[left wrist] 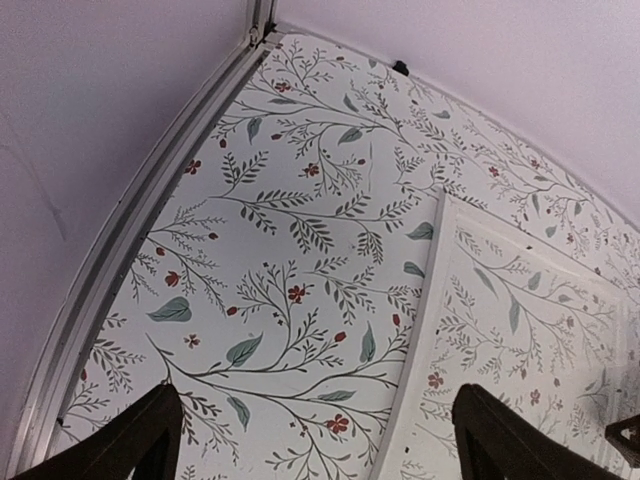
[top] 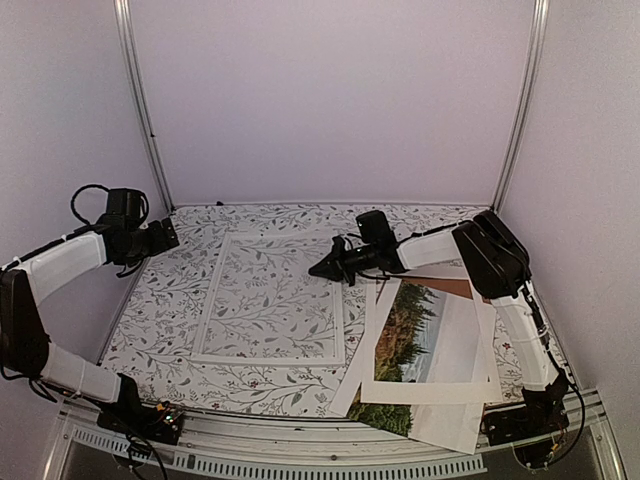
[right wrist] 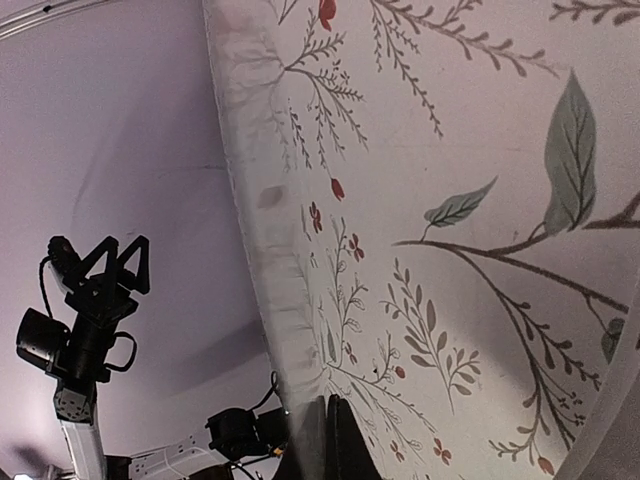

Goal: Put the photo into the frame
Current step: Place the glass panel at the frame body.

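Frame (top: 268, 298) lies flat on floral table (top: 160, 330), centre-left of top view. Photo (top: 415, 335) lower right, under white mat (top: 485, 350), just beside frame. Right gripper (top: 314, 270) fingers pressed together, holding a thin clear sheet, at frame's upper-right edge. Left gripper (top: 172, 237) jaws wide apart, far left.

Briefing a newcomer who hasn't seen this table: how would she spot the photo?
On the floral table, find the paper pile right of the frame, at the near edge. The photo shows through the window of a white mat. It alone carries a picture: green conifers, brown hillside, pale sky.
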Motion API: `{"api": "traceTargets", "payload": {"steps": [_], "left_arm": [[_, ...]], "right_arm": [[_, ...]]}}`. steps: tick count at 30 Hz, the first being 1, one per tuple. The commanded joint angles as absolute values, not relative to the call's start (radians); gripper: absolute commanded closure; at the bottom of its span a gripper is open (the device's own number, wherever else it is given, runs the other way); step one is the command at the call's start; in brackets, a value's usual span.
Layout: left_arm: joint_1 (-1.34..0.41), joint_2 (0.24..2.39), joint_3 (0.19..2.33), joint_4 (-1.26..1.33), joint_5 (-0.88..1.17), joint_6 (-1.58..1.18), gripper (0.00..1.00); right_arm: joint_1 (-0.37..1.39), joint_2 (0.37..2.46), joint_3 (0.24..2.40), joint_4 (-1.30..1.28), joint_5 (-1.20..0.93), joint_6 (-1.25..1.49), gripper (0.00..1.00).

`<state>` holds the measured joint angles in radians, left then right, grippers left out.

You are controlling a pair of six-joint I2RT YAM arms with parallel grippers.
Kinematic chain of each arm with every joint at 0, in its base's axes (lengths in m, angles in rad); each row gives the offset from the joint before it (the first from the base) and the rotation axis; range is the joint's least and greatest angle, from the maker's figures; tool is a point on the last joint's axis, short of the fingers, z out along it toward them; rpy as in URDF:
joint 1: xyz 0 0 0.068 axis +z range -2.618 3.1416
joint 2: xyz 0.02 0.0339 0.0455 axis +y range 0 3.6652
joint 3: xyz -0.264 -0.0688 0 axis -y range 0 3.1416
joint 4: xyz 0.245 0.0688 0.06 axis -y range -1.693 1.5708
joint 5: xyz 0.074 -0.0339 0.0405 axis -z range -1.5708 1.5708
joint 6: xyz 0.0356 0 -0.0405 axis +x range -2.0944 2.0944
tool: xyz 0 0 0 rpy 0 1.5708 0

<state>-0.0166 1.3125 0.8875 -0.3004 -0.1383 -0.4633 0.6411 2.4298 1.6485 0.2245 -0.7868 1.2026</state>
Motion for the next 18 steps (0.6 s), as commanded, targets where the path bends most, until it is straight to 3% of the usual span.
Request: {"api": "traceTargets", "payload": {"steps": [1, 18], "left_arm": [[-0.014, 1.297, 0.887, -0.278, -0.100, -0.451, 0.01], [-0.028, 1.322, 0.885, -0.279, -0.077, -0.440, 0.00]], "right_arm": [[0.625, 2.396, 1.652, 0.183, -0.779, 1.120, 1.00], [0.618, 2.442, 1.747, 0.075, -0.825, 1.033, 1.00]]}}
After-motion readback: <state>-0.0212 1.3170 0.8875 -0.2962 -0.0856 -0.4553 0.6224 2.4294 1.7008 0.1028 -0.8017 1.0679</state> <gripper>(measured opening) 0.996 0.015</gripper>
